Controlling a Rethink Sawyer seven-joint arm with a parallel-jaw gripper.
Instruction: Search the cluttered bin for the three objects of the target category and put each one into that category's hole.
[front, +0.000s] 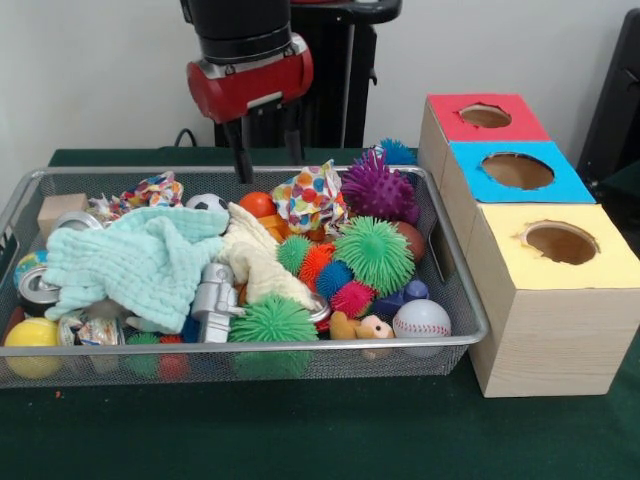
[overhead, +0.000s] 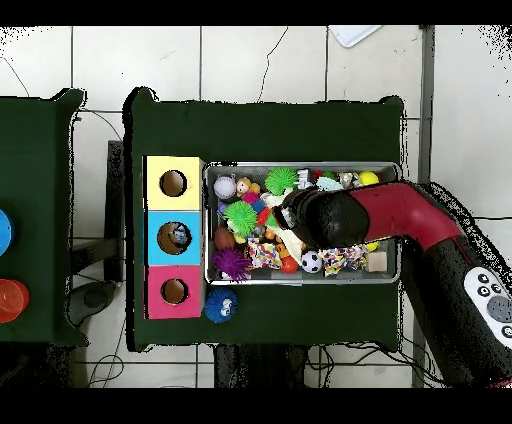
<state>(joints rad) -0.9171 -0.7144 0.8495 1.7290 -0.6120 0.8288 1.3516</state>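
Wire-mesh bin (front: 455, 300) on the green bench (front: 300, 430), packed with toys. Above the bin's middle, the gripper (front: 266, 140) hanging with jaws apart, two dark fingers (front: 243, 150) pointing down and holding nothing, tips high over the toys. In the overhead view, red arm (overhead: 400, 215) reaching across the bin from its right end, its dark head over the bin's middle.

Inside the bin: a mint-green cloth (front: 140, 260) spread over the left half, a cream cloth (front: 255, 262) beside it, a grey robot figure (front: 214, 300) at the front centre. Right of those, a cluster of spiky balls: green (front: 374, 254), purple (front: 378, 190), orange (front: 316, 262), pink (front: 351, 297) and another green one (front: 272, 322) against the front rim. A baseball (front: 421, 318) in the front right corner, a yellow ball (front: 32, 335) in the front left corner, a silver can (front: 38, 288) just behind it. A polka-dot fabric piece (front: 312, 195) near the far rim.

No clear plastic bottles discernible among the clutter; possibly buried, cannot tell.

Just right of the bin, a pale wooden box (front: 545, 340) with three coloured tops in a row: yellow nearest, blue in the middle, red farthest. Round hole (front: 485, 116) in the red top, well apart from the gripper.
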